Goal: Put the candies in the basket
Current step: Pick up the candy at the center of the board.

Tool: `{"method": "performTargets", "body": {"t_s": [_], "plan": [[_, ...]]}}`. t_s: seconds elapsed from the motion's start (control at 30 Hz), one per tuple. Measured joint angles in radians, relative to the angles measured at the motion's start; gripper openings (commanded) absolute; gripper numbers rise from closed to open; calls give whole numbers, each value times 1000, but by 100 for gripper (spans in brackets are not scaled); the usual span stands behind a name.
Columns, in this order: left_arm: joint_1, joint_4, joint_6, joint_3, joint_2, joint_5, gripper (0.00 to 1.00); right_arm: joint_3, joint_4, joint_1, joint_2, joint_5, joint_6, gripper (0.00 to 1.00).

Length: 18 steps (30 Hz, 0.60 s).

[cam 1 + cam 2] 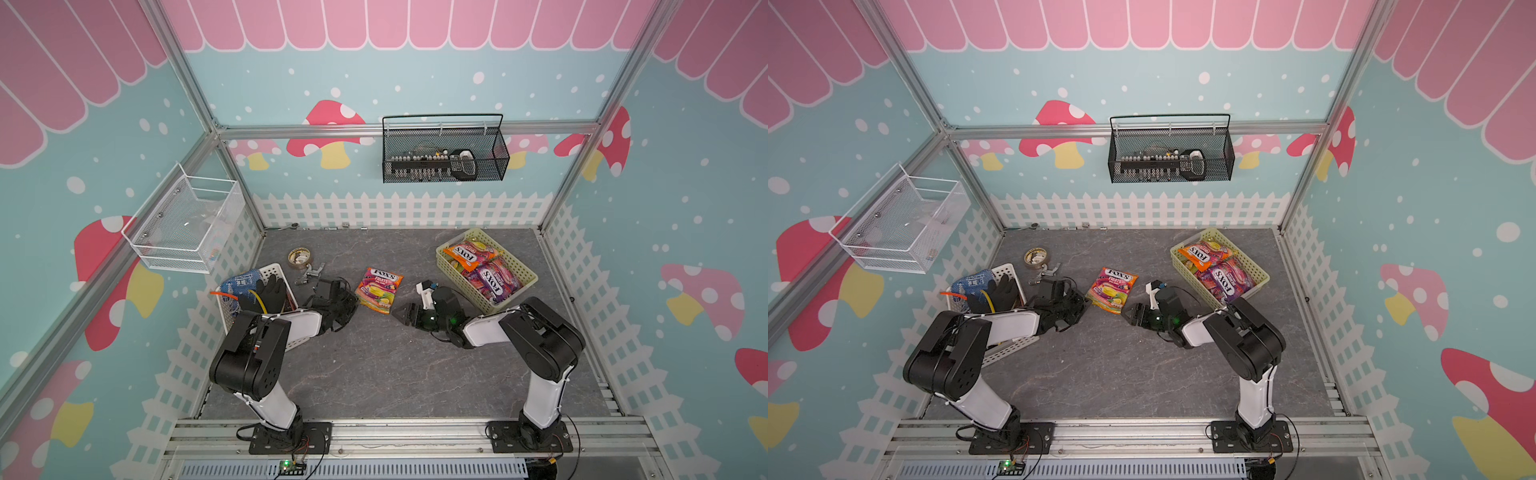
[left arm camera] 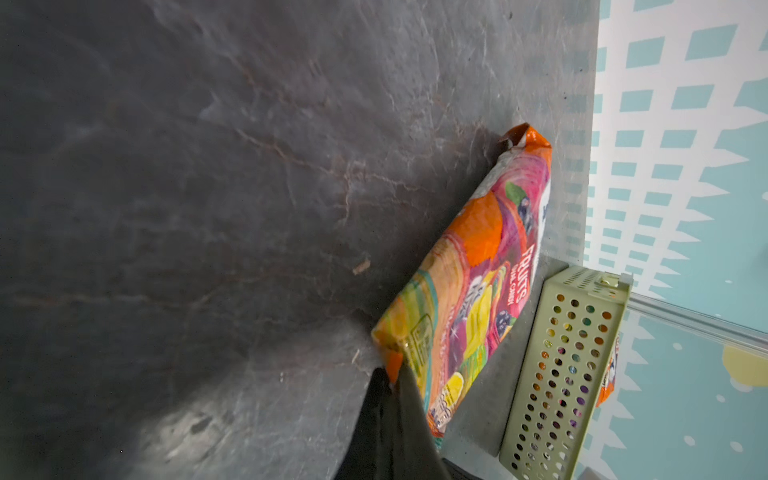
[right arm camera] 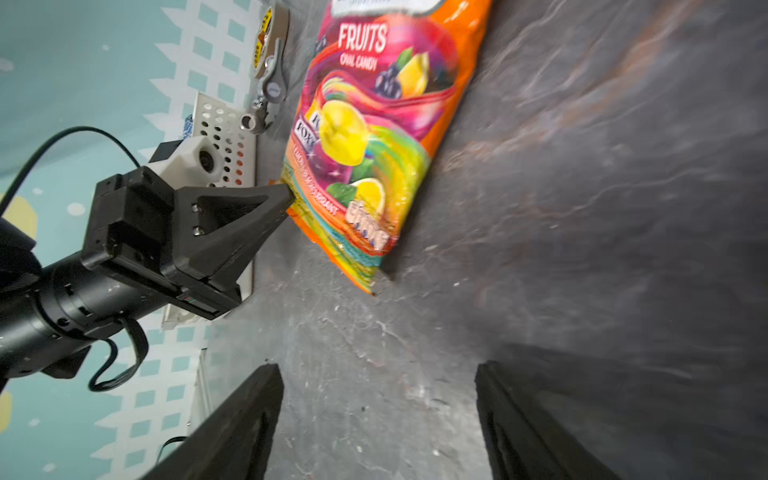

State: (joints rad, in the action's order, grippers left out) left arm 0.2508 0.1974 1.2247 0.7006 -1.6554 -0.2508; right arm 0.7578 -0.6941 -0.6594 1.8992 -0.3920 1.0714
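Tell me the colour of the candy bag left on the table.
Mainly orange, with pink, yellow and green fruit swirls; the candy bag shows best in the right wrist view.

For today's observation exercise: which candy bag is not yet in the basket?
The orange Fruits bag, lying on the table between both grippers; the left gripper pinches its corner. The others lie in the yellow-green basket.

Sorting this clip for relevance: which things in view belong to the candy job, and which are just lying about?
Part of the job:
- candy bag on the table, its corner pinched by the left gripper
- candy bags in the green basket
- green basket
- right gripper, empty

Lying about:
- white basket of gloves
- tape roll
- metal clip
- black wire basket
- white wire basket
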Motion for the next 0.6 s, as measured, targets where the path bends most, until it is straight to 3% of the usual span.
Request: {"method": "performTargets", "body": {"t_s": [0.33,0.6], "plan": [[45,15,29,-6,53,-34,0,40,-280,-81,159,53,250,68],[66,18,28,-35,91,-42,0,40,-346,-80,190,147,307,57]]}}
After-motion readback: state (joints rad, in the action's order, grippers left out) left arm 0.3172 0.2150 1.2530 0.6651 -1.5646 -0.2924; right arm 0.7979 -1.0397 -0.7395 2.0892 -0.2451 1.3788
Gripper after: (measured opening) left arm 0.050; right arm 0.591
